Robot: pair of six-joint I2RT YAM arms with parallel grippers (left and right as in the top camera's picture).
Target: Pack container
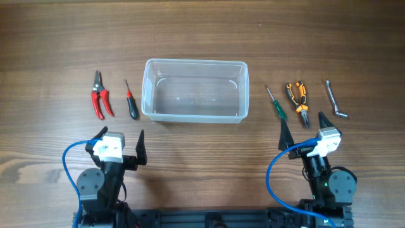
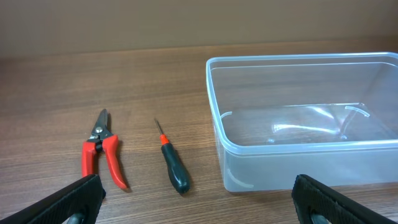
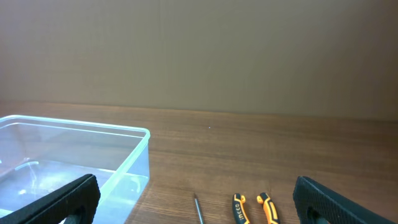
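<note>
Overhead. Brown wood-grain desk [image 1: 202, 28]. The clear, translucent plastic rectangular container [image 1: 193, 118] with rounded corners and a rim sits upright, midway between the left and right edges of the desk. Nothing lies inside it. Toward the left edge lie red-handled pruning shears [image 1: 99, 95]. A small screwdriver with a red collar and black handle [image 1: 130, 102] lies between the shears and the container, touching neither. Toward the right edge, in order outward from the container: a green-handled screwdriver [image 1: 276, 105], orange-and-black pliers [image 1: 298, 101], and a bent silver metal wrench [image 1: 335, 100]. All three lie apart from each other. The left gripper [image 1: 122, 133] hangs by the near edge, below the shears and screwdriver, jaws spread wide and holding nothing. The right gripper [image 1: 304, 123] hangs by the near edge, just short of the pliers' nose, jaws likewise spread and empty.

Left wrist. Both black fingers [image 2: 68, 202] show at the lower corners, wide apart, with bare wood between them. The container's near-left corner stands ahead to the right. The shears and the red-and-black screwdriver lie ahead to the left, side by side and apart.

Right wrist. Black fingers [image 3: 62, 199] again sit at the lower corners, spread, gripping nothing. The container's right end shows at left. Only the green screwdriver's shaft tip and the pliers' orange handle ends show, at the bottom edge.
</note>
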